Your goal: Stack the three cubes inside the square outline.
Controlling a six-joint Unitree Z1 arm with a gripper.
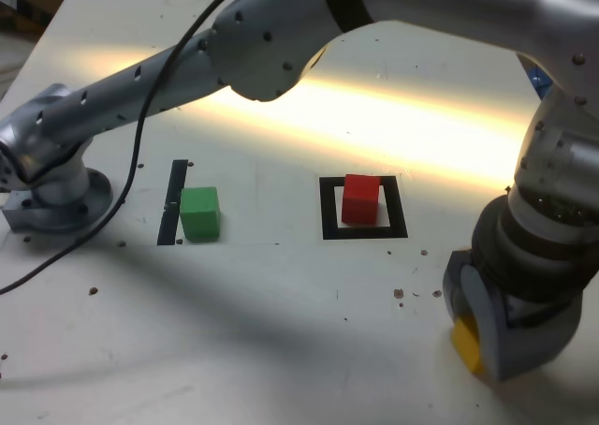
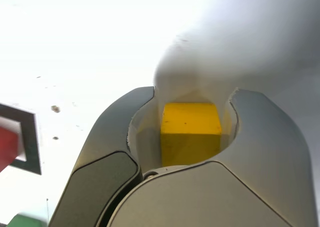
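Red matte cube (image 1: 360,200) sits w/in black square outline (image 1: 328,210) on tabletop (image 1: 253,303), so base is prob. done, approx. 1/3 of job. Yellow matte cube (image 2: 190,132) is well outside outline, toward ext. view's lower right, w/ hand (image 2: 195,94) clamped on it; not stacked yet. Green matte cube (image 1: 199,213) stands apart, just beside thin black strip (image 1: 172,200), no hand on it. Left to do: yellow onto red, then green on top, prob.
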